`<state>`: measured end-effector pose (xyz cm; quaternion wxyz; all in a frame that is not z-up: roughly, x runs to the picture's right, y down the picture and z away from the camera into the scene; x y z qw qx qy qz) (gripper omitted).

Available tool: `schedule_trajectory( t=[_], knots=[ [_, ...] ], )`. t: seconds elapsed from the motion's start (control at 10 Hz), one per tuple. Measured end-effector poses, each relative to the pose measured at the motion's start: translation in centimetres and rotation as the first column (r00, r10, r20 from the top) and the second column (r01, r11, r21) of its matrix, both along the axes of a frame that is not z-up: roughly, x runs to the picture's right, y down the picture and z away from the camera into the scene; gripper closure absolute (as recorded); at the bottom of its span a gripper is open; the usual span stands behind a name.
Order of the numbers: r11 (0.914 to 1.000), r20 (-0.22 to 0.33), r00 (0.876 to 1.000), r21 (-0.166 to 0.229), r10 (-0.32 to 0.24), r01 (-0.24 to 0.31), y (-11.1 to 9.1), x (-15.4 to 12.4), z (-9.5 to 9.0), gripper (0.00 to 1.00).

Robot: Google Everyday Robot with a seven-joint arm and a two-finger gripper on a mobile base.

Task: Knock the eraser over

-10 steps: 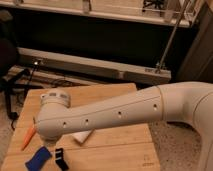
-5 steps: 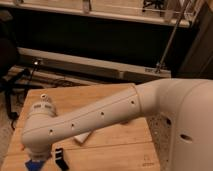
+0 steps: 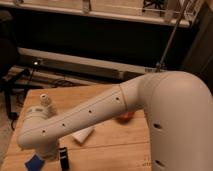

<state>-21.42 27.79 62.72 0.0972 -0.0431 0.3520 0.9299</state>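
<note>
Dropped a touch lower toward the counter's near left corner since half a second before, taking the end effector [image 3: 49, 151] down with the wrist. Could not tell whether the end effector was spread or pressed together, being tucked under the bulky wrist housing and cut by the bottom edge. Found it just beside the blue cloth-like piece [image 3: 35, 162] and the small black block [image 3: 64, 159], both cut off at the bottom. Saw the eraser [image 3: 82, 134] where it had been, on the counter [image 3: 100, 150] right of the end effector and apart from it, its upper side hidden by the white forearm [image 3: 90, 115]. Noticed an orange piece [image 3: 125, 117] newly peeking out behind the forearm, mostly covered.
</note>
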Motion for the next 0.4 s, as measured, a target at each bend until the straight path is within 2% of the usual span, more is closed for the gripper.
schedule_trajectory(
  t=[0.1, 0.2, 0.3, 0.4],
  knots=[
    [0.9989, -0.070, 0.998, 0.046, -0.004, 0.008, -1.2, 1.8, 0.8, 1.00],
    [0.9900, -0.214, 0.977, 0.141, 0.022, 0.009, -3.5, 5.6, 1.9, 1.00],
    [0.9782, -0.312, 0.947, 0.207, 0.076, -0.010, -5.1, 8.4, 2.3, 0.98],
    [0.9595, -0.395, 0.906, 0.279, 0.154, -0.042, -6.8, 11.2, 2.4, 0.95]
  ],
)
